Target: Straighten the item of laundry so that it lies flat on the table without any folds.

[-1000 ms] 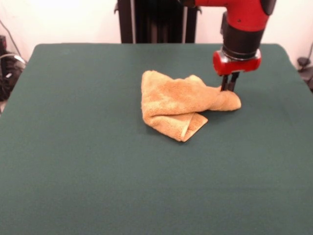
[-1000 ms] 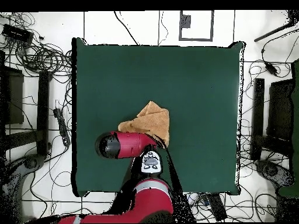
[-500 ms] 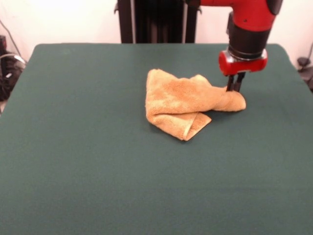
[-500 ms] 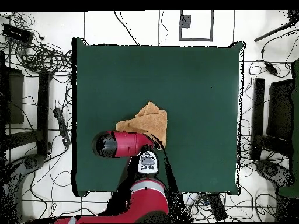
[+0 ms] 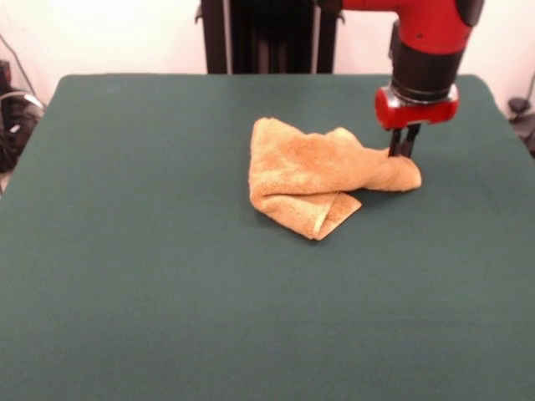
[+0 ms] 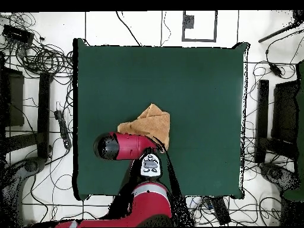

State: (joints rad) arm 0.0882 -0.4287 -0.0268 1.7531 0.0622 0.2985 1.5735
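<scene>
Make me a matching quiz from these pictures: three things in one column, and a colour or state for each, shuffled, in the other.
Things:
1. towel
2. table
3. gripper

States:
A. dark green, lying under the rest
B. jaws clamped on a cloth corner
C. orange-tan, bunched in folds

Pairs: 1-C, 2-A, 3-B

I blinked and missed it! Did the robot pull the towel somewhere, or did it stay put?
It pulled it a little. In the front view, the gripper, pinching the towel at its right end, slid slightly to the right, and the whole towel was dragged along. Nearly all of that came early; it has hardly moved lately. The towel stays crumpled and folded on the table, with the grip unchanged.
</scene>
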